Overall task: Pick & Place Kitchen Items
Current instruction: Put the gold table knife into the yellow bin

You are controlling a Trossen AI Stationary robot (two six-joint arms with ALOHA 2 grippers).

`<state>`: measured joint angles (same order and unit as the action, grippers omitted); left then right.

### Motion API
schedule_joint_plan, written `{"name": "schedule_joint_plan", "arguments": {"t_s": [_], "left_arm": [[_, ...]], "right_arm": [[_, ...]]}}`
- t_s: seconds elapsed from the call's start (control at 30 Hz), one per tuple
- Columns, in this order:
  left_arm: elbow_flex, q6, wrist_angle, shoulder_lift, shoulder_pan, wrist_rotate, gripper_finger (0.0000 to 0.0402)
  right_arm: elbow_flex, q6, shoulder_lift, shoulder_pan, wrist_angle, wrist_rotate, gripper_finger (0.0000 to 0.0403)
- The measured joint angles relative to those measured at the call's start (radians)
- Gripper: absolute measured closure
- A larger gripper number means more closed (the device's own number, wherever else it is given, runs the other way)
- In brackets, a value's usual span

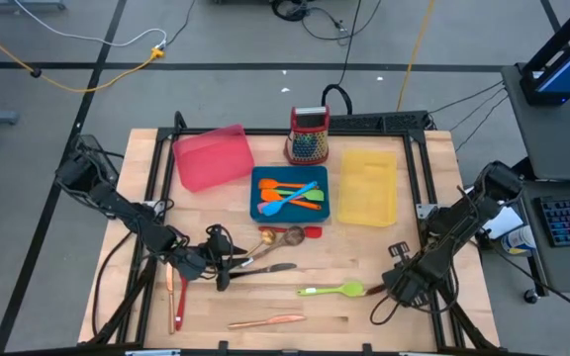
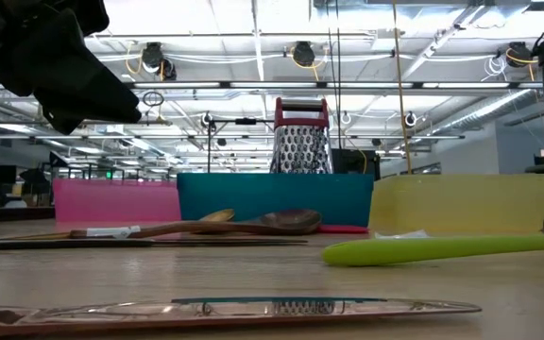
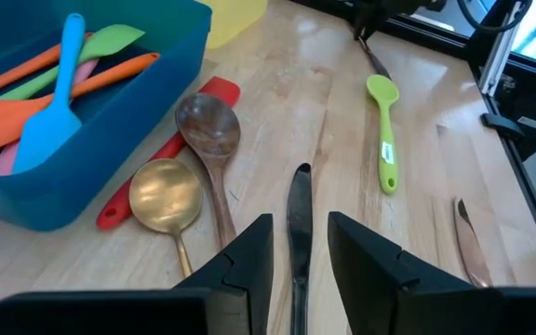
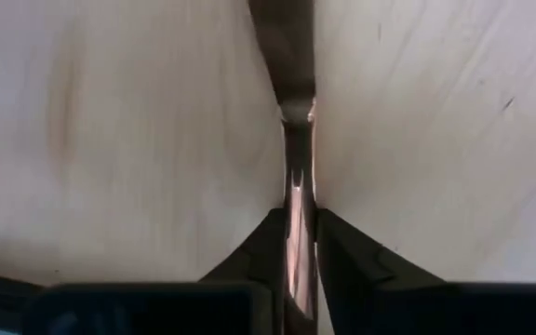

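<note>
Both arms are dark, nearly black, built of chunky jointed segments with black cables looping alongside them; the left arm (image 1: pixel 117 203) and right arm (image 1: pixel 463 222) look alike. Each gripper's fingers (image 3: pixel 249 256) are matte black wedges tapering toward the tips.

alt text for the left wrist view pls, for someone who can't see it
The left gripper hangs low over a wooden table, its jaws apart on either side of a dark table knife. Ahead lie a gold spoon, a wooden spoon, a red utensil and a green spoon, beside a blue tray of colourful spatulas.
</note>
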<state>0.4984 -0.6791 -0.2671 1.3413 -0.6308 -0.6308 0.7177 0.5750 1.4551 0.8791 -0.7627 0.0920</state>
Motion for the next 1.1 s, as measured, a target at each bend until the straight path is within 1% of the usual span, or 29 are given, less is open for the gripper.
{"name": "schedule_joint_plan", "arguments": {"t_s": [0.1,0.23,0.3,0.4,0.5,0.6,0.67,0.73,0.83,0.9,1.0,1.1], "left_arm": [[0.000,0.000,0.000,0.000,0.002,0.000,0.0293],[0.000,0.000,-0.020,0.000,0.002,-0.003,0.0293],[0.000,0.015,-0.082,0.000,0.007,-0.006,0.0293],[0.000,0.104,-0.224,0.000,0.037,-0.001,0.0293],[0.001,0.199,-0.356,0.000,0.083,0.069,0.0293],[0.027,0.251,-0.375,0.000,0.132,0.140,0.0293],[0.062,0.281,-0.357,0.000,0.164,0.190,0.0293],[0.113,0.317,-0.328,0.019,0.195,0.268,0.0293],[0.210,0.393,-0.271,0.084,0.230,0.397,0.0293],[0.293,0.438,-0.257,0.147,0.250,0.465,0.0293],[0.407,0.501,-0.232,0.256,0.271,0.508,0.0293],[0.512,0.556,-0.199,0.369,0.289,0.556,0.0293]], "right_arm": [[0.000,0.041,0.000,0.000,0.028,-0.014,0.0367],[-0.001,0.091,0.001,0.000,0.056,-0.046,0.0348],[-0.001,0.091,0.001,0.000,0.063,-0.050,0.0346],[-0.001,0.094,0.001,-0.001,0.064,-0.060,0.0354],[-0.001,0.094,0.002,-0.001,0.085,-0.072,0.0364],[-0.001,0.093,0.003,-0.002,0.177,-0.096,0.0366],[-0.001,0.090,0.005,-0.003,0.234,-0.112,0.0364],[-0.001,0.076,0.005,-0.003,0.277,-0.134,0.0362],[-0.002,0.063,0.006,-0.008,0.308,-0.153,0.0362],[-0.002,0.064,0.006,-0.016,0.306,-0.153,0.0361],[-0.003,0.059,0.006,-0.020,0.327,-0.150,0.0361],[-0.005,0.038,0.009,-0.021,0.386,-0.154,0.0361]]}}
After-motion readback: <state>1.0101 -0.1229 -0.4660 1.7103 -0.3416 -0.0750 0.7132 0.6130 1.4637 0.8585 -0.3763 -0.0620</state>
